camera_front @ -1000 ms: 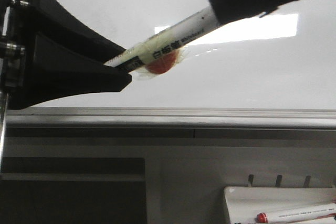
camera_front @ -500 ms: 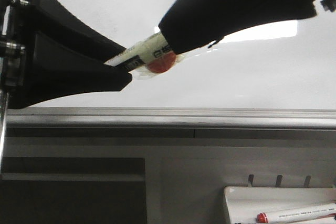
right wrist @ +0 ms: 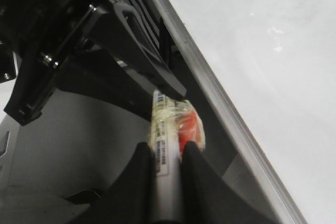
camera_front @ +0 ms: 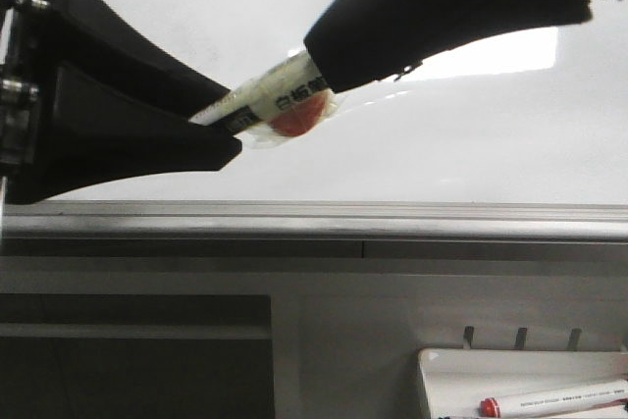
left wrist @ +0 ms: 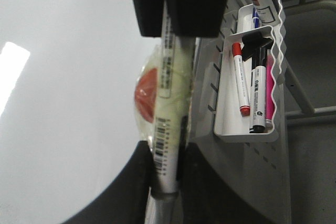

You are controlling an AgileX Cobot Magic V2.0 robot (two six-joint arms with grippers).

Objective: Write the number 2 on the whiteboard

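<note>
A white marker wrapped in yellowish tape, with a red blob stuck to it, is held in front of the whiteboard. My left gripper is shut on one end of it. My right gripper is shut on the other part, close to the left one. The left wrist view shows the marker between my left gripper and the right one. The right wrist view shows my right gripper clamping the marker. No drawn number 2 shows on the board.
The grey rail runs along the board's lower edge. A small white tray at the lower right holds a red-capped marker. The left wrist view shows the tray with several pens.
My right gripper has slid along the marker toward the left gripper and now covers more of its barrel. The left gripper has shifted slightly left.
</note>
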